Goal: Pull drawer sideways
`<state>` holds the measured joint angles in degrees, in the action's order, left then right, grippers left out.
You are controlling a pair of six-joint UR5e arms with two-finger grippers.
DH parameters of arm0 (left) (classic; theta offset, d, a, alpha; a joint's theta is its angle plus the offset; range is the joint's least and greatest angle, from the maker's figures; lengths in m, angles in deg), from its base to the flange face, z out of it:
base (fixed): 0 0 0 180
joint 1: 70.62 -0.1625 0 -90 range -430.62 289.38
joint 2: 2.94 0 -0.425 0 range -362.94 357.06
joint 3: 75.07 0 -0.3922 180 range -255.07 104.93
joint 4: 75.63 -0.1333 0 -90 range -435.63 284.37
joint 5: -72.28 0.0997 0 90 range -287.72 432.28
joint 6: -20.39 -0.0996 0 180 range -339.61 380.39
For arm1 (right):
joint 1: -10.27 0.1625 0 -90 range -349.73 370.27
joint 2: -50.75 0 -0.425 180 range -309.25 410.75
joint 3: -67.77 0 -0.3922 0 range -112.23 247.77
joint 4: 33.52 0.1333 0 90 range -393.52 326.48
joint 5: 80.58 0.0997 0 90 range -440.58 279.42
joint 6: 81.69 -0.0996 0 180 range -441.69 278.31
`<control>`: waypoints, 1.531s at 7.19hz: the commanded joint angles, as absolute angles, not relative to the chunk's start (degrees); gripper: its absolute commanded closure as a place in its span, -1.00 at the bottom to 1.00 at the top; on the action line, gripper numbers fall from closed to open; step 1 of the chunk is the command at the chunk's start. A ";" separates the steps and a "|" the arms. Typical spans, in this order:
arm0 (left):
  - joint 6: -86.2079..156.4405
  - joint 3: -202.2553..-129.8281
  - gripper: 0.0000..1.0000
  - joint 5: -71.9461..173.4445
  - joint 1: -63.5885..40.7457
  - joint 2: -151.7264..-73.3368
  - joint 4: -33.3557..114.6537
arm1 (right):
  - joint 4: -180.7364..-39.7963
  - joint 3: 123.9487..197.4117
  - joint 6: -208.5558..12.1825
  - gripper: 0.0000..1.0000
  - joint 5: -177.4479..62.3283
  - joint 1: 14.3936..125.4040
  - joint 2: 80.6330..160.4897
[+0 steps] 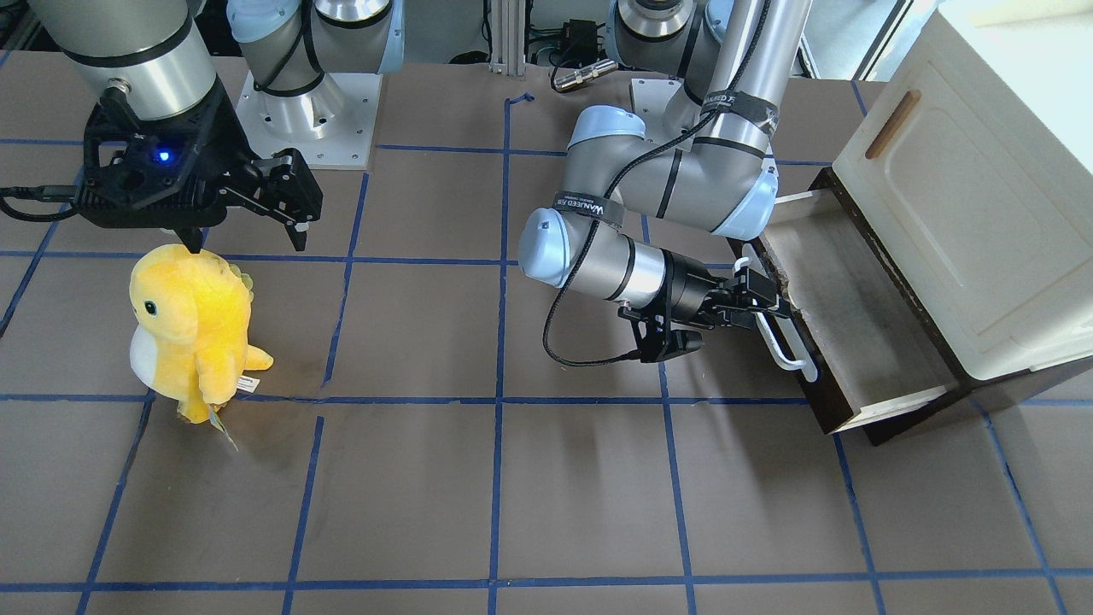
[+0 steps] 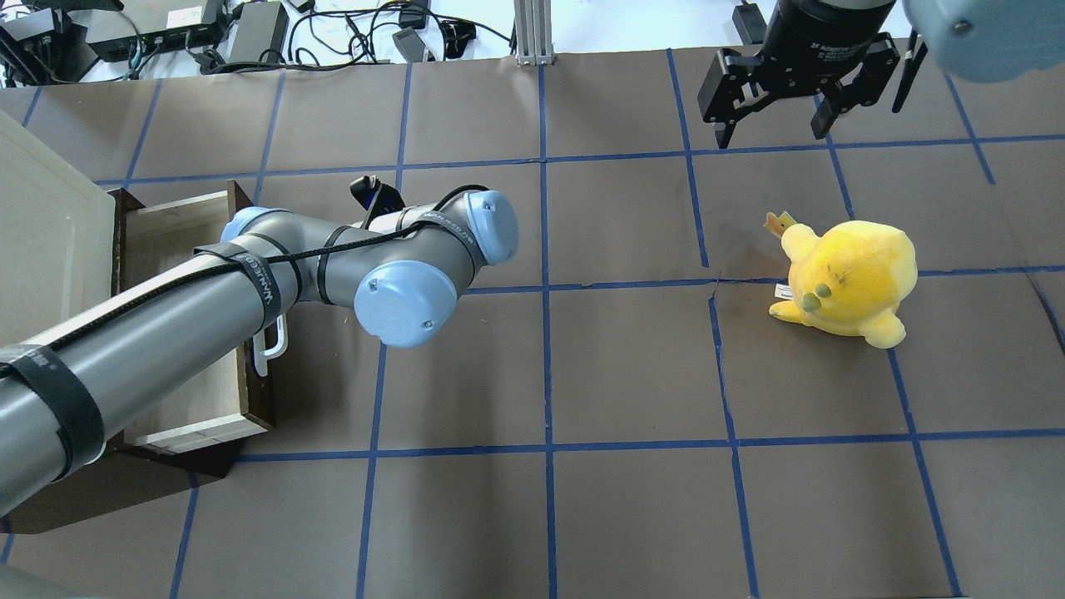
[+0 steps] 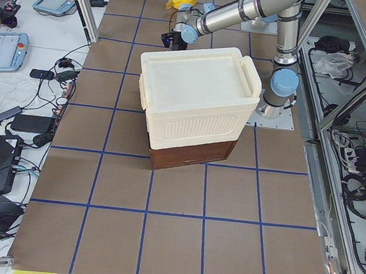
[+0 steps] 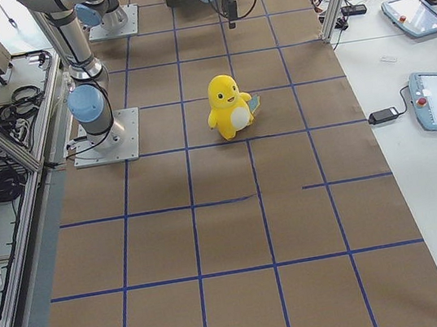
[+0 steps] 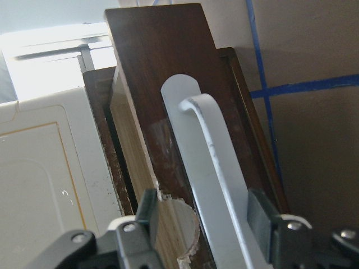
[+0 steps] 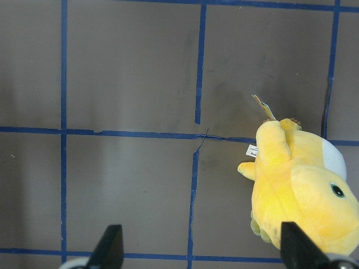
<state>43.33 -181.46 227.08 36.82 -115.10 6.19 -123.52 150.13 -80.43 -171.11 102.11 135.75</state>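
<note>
- Step in hand: I read this as the release of the handle, the pull being done. The drawer (image 1: 854,316) stands out from beneath the cream cabinet (image 1: 965,222) with most of its inside uncovered.
- Left gripper (image 1: 768,301): it is at the drawer's front, about midway along the white bar handle (image 1: 790,350). In the left wrist view its fingers (image 5: 148,208) stand apart, one over the drawer's inner side and one outside the bar. The jaws are parted around the handle rather than clamped on it.
- Right gripper (image 2: 771,129): jaws spread and holding nothing. It hangs over the counter's far edge on my right side, near a yellow plush toy (image 1: 192,320), well apart from the drawer.
- Next move, in my judgement: draw the wrist level, away from the cabinet toward the counter's middle. The bar should come free of the fingers and the drawer stay where it is.
- Where the drawer is: at the counter's left edge, its far end toward the left far corner, opening toward the middle.
- How it looks: wide and shallow, with a dark brown front (image 5: 162,67) and a pale wooden floor and side walls. The front's top edge shows a rounded cut-out (image 5: 179,224) with a chipped rim.
</note>
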 commanded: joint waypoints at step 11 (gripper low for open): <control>37.81 -174.16 -0.65 204.40 36.96 -108.51 6.02 | -123.52 150.13 -80.46 -1.00 -171.11 102.11 135.74</control>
<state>39.79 -177.77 215.46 37.13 -110.68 6.03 -123.52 150.13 -80.46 -171.11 102.11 135.75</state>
